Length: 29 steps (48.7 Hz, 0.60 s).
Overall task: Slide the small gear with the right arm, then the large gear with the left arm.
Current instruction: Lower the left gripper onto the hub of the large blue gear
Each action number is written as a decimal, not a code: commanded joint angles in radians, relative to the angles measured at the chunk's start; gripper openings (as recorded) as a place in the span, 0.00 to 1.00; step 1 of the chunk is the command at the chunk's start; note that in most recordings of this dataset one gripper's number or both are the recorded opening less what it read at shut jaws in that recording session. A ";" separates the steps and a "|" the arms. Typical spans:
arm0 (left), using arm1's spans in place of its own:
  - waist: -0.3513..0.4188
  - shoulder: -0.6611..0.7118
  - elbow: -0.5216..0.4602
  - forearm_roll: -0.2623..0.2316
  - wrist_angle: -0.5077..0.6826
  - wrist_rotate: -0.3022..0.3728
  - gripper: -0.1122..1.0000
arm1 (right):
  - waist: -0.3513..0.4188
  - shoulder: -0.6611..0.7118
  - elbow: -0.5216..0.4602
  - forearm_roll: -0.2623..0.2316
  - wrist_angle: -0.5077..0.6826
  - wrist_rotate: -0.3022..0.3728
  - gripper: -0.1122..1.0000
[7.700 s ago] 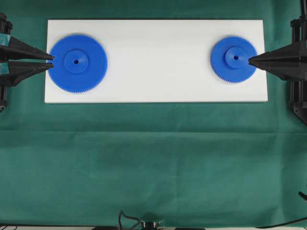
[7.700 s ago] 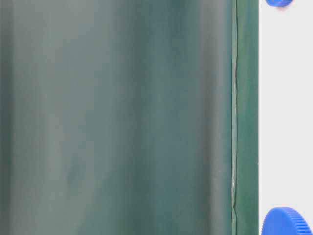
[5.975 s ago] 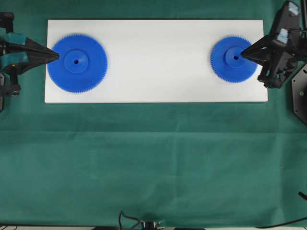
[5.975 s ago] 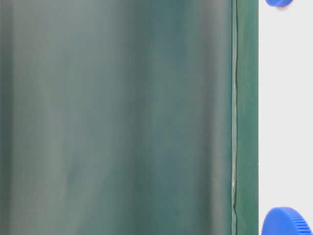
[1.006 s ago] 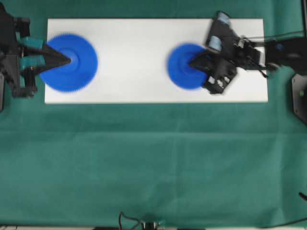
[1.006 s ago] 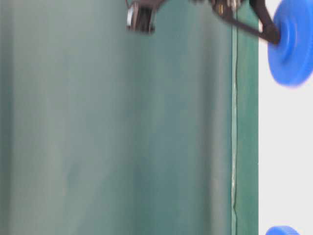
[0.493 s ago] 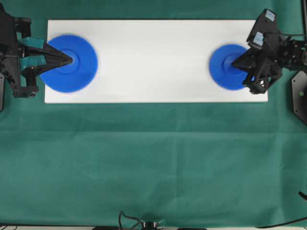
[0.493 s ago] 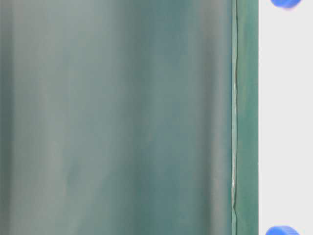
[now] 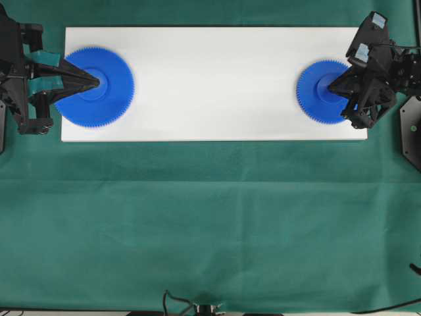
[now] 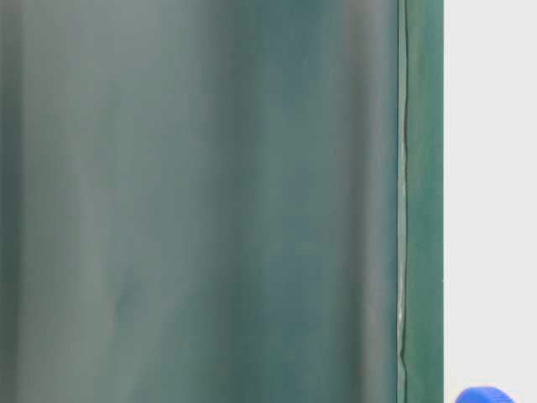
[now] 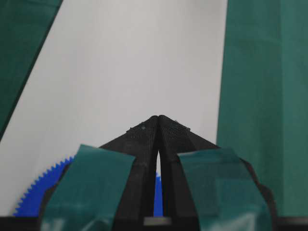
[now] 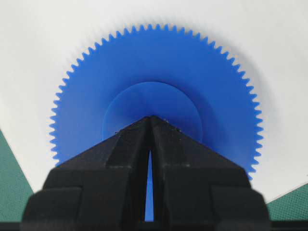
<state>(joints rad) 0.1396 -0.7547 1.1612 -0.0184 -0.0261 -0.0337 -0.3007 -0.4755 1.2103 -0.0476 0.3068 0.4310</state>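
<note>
The small gear (image 9: 312,100) lies flat near the right end of the white board (image 9: 210,72). My right gripper (image 9: 331,87) is shut, its pointed tip resting on the gear's hub. In the right wrist view the shut tip (image 12: 150,117) covers the hub's centre of the small gear (image 12: 159,62). The large gear (image 9: 105,105) lies at the board's left end, overhanging its left edge slightly. My left gripper (image 9: 99,83), with teal tape, is shut with its tip raised above that gear. The left wrist view has the shut tip (image 11: 158,117) above the large gear (image 11: 36,192).
Green cloth (image 9: 210,224) covers the table all round the board. The board's middle is bare white between the two gears. A sliver of the large gear (image 10: 487,395) shows in the table-level view. Cables lie at the front table edge (image 9: 174,304).
A second ago the small gear was only a little further left; the right gripper has drawn it back to the right end. The left gripper and large gear have stayed still.
</note>
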 commanded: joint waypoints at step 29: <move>-0.002 0.002 -0.023 -0.002 -0.009 0.000 0.10 | -0.005 -0.072 -0.077 -0.040 0.057 -0.005 0.57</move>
<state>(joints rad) 0.1396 -0.7547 1.1612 -0.0169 -0.0261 -0.0337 -0.3037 -0.5262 1.1643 -0.0767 0.3513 0.4280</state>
